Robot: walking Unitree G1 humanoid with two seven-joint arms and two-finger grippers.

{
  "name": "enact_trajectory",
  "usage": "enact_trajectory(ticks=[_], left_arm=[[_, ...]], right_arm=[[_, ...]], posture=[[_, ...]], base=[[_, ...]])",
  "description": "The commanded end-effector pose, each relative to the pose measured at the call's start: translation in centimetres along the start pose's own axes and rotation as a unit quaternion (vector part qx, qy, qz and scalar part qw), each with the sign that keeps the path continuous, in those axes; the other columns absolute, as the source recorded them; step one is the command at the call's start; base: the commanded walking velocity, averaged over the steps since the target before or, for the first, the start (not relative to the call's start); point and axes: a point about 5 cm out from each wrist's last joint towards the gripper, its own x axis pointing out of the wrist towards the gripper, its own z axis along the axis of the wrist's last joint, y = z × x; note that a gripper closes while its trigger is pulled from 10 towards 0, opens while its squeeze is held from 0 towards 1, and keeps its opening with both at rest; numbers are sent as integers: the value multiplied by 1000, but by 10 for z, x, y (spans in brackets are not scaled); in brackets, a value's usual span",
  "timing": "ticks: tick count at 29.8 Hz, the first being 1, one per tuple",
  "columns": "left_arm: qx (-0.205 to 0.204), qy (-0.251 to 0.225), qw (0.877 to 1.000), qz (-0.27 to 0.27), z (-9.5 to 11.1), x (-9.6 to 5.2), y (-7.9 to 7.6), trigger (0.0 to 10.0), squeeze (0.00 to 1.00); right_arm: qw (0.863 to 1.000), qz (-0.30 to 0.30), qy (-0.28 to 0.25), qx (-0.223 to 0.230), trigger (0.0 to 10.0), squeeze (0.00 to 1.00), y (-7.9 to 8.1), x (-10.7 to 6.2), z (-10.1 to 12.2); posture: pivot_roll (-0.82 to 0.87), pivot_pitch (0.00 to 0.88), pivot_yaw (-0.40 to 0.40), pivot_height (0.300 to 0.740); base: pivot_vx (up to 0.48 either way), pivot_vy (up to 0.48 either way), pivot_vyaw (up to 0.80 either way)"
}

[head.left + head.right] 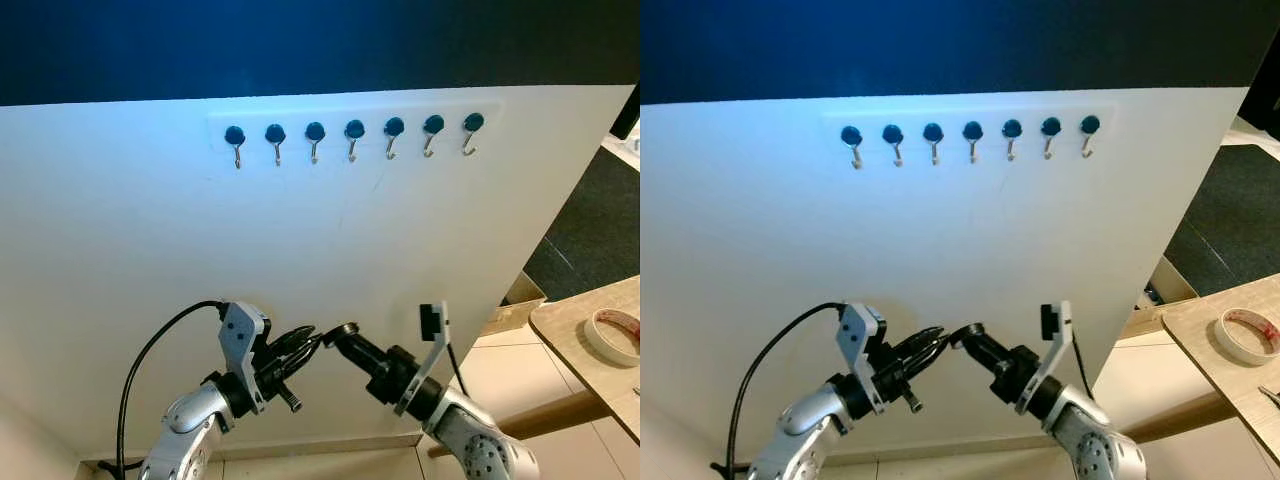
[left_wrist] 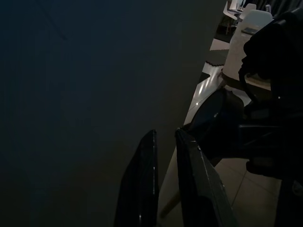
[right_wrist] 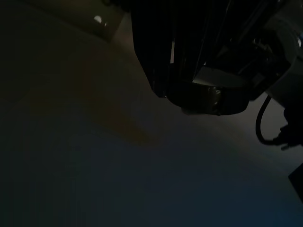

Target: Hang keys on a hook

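My left hand (image 1: pixel 300 345) and my right hand (image 1: pixel 340 333) are raised in front of the white panel (image 1: pixel 150 260), low down, with their tips meeting near its middle. The row of seven hooks (image 1: pixel 354 132) sits on a strip near the top edge of the panel, directly above both hands and well apart from them.

Hand state:
- Left hand: in the left wrist view the two black fingers (image 2: pixel 142 184) lie nearly parallel with only a narrow gap between them. I see nothing gripped in that gap.
- Right hand: the fingers point toward the left hand and touch or overlap its tips. I cannot tell whether they are released or clenched; the right wrist view is too dark.

Location of the keys: I cannot make out any keys. If they are present, they are hidden in the dark cluster where the two hands meet. No hook carries anything.

Governing relation: the hooks lie straight up the panel from the hands, and the row runs horizontally. The middle hook is roughly above the meeting point of the hands, so neither arm is clearly nearer. I judge the coming move to be an upward reach along the panel face.

Off to my right, a roll of tape (image 1: pixel 612 335) lies on a wooden counter (image 1: pixel 570 335).
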Motion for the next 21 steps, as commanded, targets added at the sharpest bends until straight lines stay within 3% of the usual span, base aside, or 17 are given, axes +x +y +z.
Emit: enact_trajectory(ticks=[1, 10, 11, 13, 14, 19, 20, 21], left_arm=[[10, 2, 1000, -14, 1, 4, -6, 10000, 0], [12, 8, 1000, -19, 0, 4, -7, 10000, 0], [10, 10, 1000, -17, -1, 3, -6, 10000, 200], [8, 12, 1000, -16, -2, 2, -6, 10000, 200], [8, 17, 1000, -13, -3, -1, -4, 10000, 1000], [24, 24, 999, -11, -4, -2, -3, 10000, 1000], [29, 26, 999, -11, -5, -1, -3, 10000, 898], [31, 27, 999, -12, -5, -1, -3, 10000, 231]], right_arm=[[1000, 9, 13, 1, 10000, 0, 3, 2, -5], [1000, 14, 9, 4, 10000, 0, 5, 4, -4], [1000, 14, 4, 6, 10000, 0, 5, 4, -2], [1000, 15, 1, 6, 10000, 0, 5, 3, -1], [1000, 14, -6, 7, 10000, 0, 5, 2, 2], [1000, 12, -12, 7, 10000, 0, 3, 1, 6], [1000, 12, -12, 7, 10000, 0, 3, 1, 6], [1000, 13, -12, 7, 10000, 0, 3, 1, 6]], posture=[[30, 46, 2, 740], [34, 49, 2, 740], [34, 48, 2, 740], [33, 48, 3, 740], [33, 48, 3, 740], [33, 49, 4, 740], [32, 49, 3, 740], [32, 49, 3, 740]], base=[[0, 0, 0], [0, 0, 0], [0, 0, 0], [0, 0, 0], [0, 0, 0], [0, 0, 0], [0, 0, 0], [0, 0, 0]])
